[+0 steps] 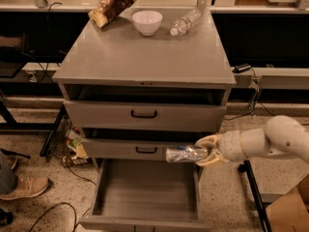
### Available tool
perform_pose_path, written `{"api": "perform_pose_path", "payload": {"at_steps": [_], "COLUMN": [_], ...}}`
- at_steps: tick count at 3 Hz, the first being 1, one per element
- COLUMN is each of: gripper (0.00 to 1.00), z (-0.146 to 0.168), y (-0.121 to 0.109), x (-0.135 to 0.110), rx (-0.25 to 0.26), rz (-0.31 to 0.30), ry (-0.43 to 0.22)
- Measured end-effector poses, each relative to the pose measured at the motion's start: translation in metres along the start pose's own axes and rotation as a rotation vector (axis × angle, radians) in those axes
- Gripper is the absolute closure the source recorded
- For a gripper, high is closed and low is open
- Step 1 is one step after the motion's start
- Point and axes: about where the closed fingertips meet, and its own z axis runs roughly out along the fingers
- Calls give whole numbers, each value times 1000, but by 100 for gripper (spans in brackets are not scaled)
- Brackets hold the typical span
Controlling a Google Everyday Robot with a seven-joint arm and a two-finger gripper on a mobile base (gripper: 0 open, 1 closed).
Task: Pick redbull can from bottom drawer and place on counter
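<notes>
The redbull can (185, 154) is a slim silver can lying sideways in my gripper (208, 151). The gripper is shut on its right end and holds it in front of the middle drawer, above the right side of the open bottom drawer (145, 193). The bottom drawer is pulled out and its grey interior holds nothing. The counter (145, 54) is the grey cabinet top, well above the can. My white arm (270, 141) reaches in from the right.
On the counter's far edge lie a snack bag (115, 4), a white bowl (147, 21) and a clear plastic water bottle (186, 22). The two upper drawers (144, 113) stand slightly open. A person's shoe (21, 186) and cables are on the floor at left.
</notes>
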Motion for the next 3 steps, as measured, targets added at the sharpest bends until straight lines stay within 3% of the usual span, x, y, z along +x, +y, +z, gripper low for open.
{"api": "perform_pose_path", "payload": {"at_steps": [1, 2, 3], "gripper": [100, 100, 100], "z": [-65, -111, -135], "y": [-25, -55, -79], "x": [-44, -80, -109], "rx": [29, 47, 67], "rz": [-16, -18, -20], "ry": [-61, -86, -55]}}
